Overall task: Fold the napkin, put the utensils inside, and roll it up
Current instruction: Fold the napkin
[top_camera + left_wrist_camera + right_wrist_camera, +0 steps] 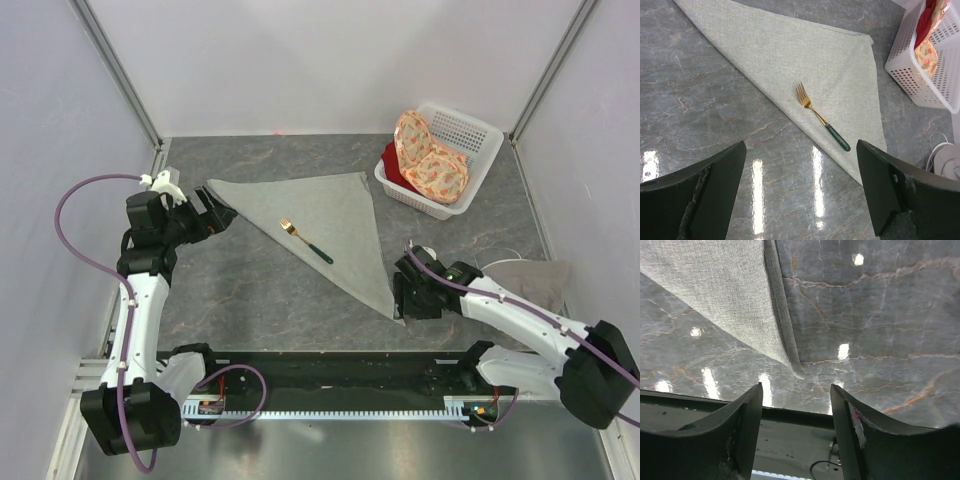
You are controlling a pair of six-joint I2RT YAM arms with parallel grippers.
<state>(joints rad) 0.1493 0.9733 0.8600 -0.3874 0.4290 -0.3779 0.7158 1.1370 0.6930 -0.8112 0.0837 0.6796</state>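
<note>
The sage-grey napkin point(325, 225) lies flat on the table, folded into a triangle. A fork point(305, 241) with a gold head and dark green handle lies on it near the folded edge; it also shows in the left wrist view point(822, 123) on the napkin point(805, 60). My left gripper point(222, 217) is open and empty at the napkin's left corner. My right gripper point(400, 300) is open and empty just above the napkin's near corner point(785, 352), apart from it.
A white basket point(470, 135) at the back right holds orange floral cloths point(430, 160) and a red one. A paler beige-grey cloth point(530, 275) lies at the right, under the right arm. The black rail point(330, 375) runs along the near edge.
</note>
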